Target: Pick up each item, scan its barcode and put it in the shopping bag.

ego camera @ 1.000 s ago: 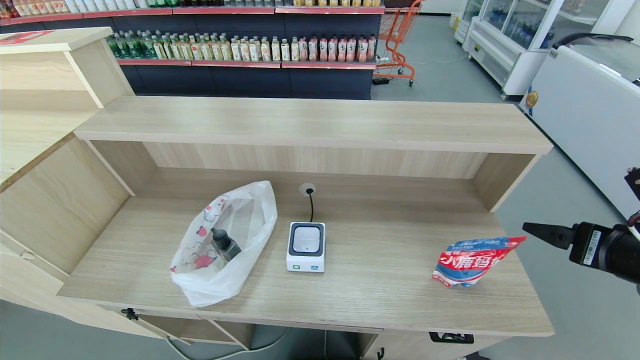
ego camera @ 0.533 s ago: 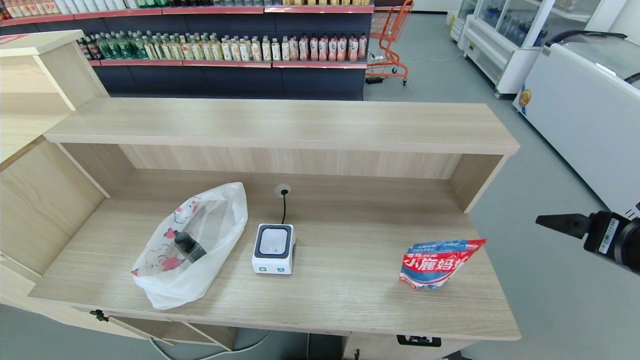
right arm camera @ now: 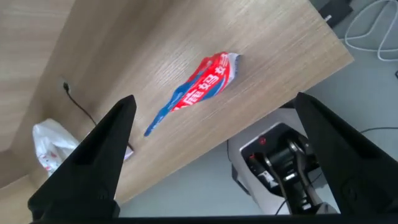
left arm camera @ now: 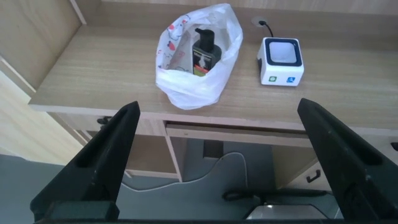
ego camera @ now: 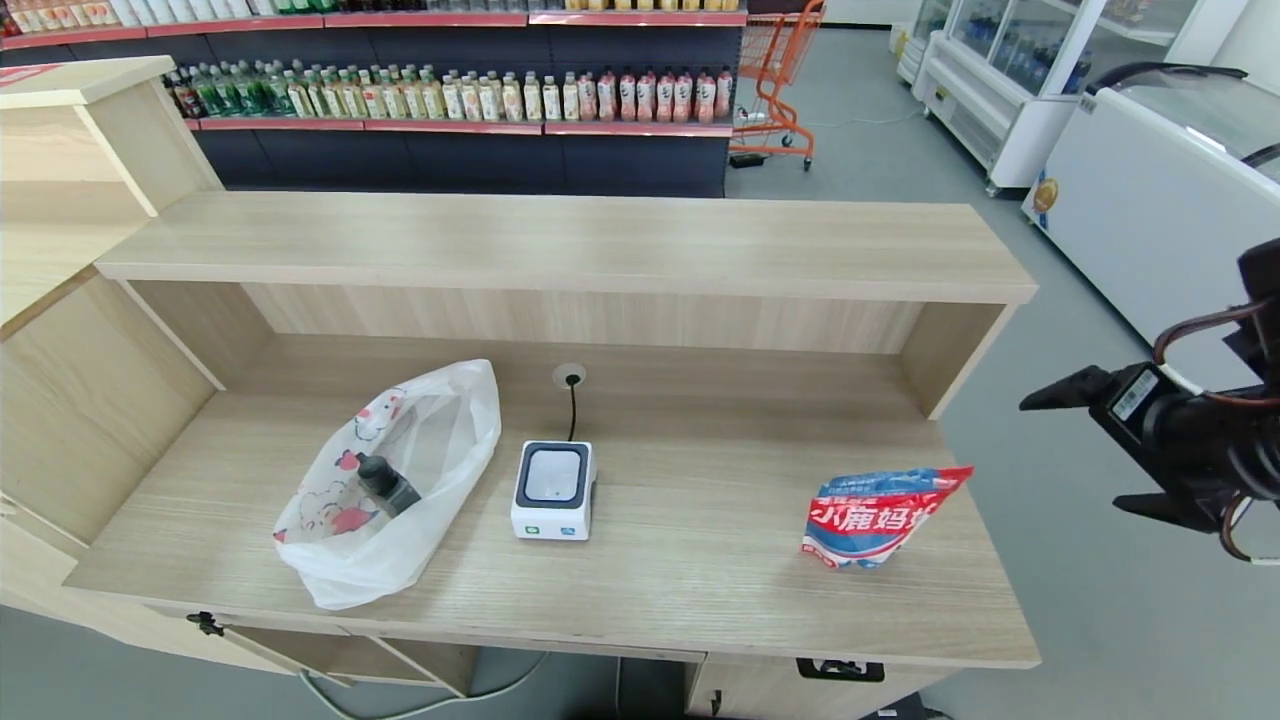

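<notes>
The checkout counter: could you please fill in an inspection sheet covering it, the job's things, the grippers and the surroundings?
Surface: wooden counter with a raised back ledge.
Job's things: red-and-blue pouch upright near the right end; shopping bag lying open at the left with a dark pump bottle inside; scanner between them.
Clutter: nothing seen.
Grippers: right gripper open, empty, off the counter's right end; left gripper open, empty, before the front edge.
Cables: black cable from the scanner to a hole at the back; pale cable under the counter.
Surroundings: shelves of bottles, orange trolley, freezers.
</notes>
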You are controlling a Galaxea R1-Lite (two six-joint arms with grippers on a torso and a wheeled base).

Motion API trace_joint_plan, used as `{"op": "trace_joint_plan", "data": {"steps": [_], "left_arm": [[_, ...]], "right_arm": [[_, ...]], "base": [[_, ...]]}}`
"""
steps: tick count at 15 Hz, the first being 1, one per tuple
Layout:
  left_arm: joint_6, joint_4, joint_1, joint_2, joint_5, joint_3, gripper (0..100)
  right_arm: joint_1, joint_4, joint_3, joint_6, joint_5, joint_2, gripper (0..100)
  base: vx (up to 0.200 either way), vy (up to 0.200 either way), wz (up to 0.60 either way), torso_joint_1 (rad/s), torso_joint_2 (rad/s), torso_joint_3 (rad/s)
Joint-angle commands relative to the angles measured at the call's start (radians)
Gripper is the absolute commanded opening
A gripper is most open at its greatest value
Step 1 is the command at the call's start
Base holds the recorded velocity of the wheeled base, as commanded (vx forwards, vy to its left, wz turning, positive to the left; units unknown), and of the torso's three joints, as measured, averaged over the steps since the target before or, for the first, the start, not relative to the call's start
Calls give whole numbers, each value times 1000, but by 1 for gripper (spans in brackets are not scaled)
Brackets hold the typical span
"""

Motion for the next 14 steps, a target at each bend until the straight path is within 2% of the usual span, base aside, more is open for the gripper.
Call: {"op": "trace_joint_plan", "data": {"steps": [1,8,14], "left_arm": [[0,0,0,1,0,0,100],[0,0,0,1,0,0,100],[0,0,0,1,0,0,100]], "right_arm": [[12,-4,4,8,-29,125,100],[68,-152,25,57,-49,327,100],[157,-201,-26,50,-55,468,100]], "base": [[0,0,0,0,0,0],[0,0,0,0,0,0],[0,0,0,0,0,0]]}}
